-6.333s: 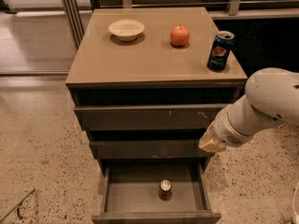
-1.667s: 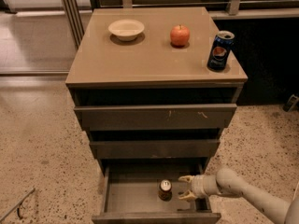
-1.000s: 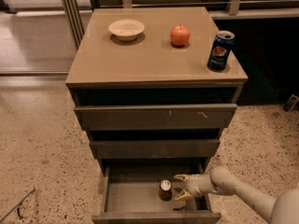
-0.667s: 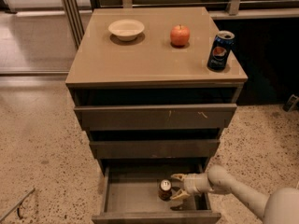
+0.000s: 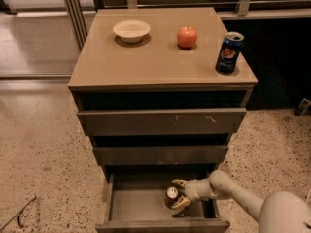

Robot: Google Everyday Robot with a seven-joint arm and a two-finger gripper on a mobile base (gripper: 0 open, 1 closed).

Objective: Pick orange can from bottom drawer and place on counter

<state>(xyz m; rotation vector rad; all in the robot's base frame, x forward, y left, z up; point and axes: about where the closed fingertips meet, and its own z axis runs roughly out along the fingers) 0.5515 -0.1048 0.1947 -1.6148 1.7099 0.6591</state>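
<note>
The orange can (image 5: 170, 197) stands upright in the open bottom drawer (image 5: 127, 203), right of its middle, silver top showing. My gripper (image 5: 174, 194) reaches into the drawer from the right at the end of the white arm (image 5: 233, 193). It is open, with one finger behind the can and one finger (image 5: 181, 203) in front of it, so the can sits between them. The lower finger looks close to or touching the can. The tan counter (image 5: 155, 62) is the top of the cabinet above.
On the counter stand a white bowl (image 5: 131, 30), a red apple (image 5: 187, 36) and a dark blue Pepsi can (image 5: 228, 52) at the right edge. The two upper drawers (image 5: 160, 122) overhang the bottom one. Speckled floor lies all around.
The arm has come down from in front of the cabinet into the bottom drawer. The gripper has moved left until its fingers straddle the can. The can has not moved.
</note>
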